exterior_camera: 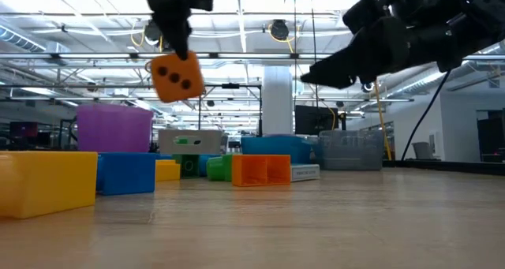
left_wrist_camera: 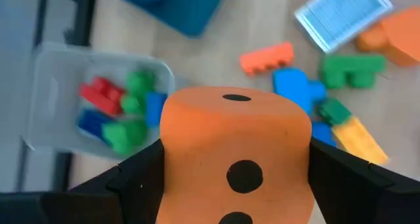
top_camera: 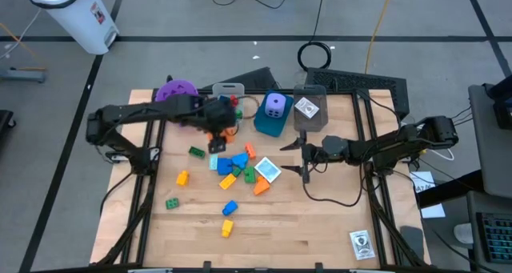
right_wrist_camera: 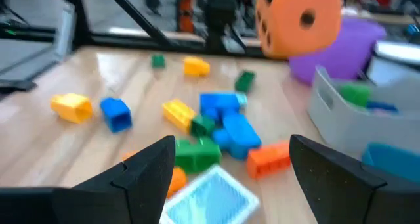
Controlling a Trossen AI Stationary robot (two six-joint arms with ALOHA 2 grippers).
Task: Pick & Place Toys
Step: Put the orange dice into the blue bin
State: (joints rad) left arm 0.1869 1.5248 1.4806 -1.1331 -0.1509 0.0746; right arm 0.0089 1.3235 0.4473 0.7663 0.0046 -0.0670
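Carrying orange die clenched between left gripper jaws; teal bin below-ahead; next: centre over, release; right gripper jaws spread, empty

Your left arm reaches from the table's left edge toward the rear centre, elbow bent, wrist angled down. Your left gripper is raised off the table, its two dark fingers pressed against opposite faces of the orange die, which hangs clear of the surface. Your right arm extends from the right edge toward the middle, held roughly level. Your right gripper hovers with fingers spread apart and nothing between them.
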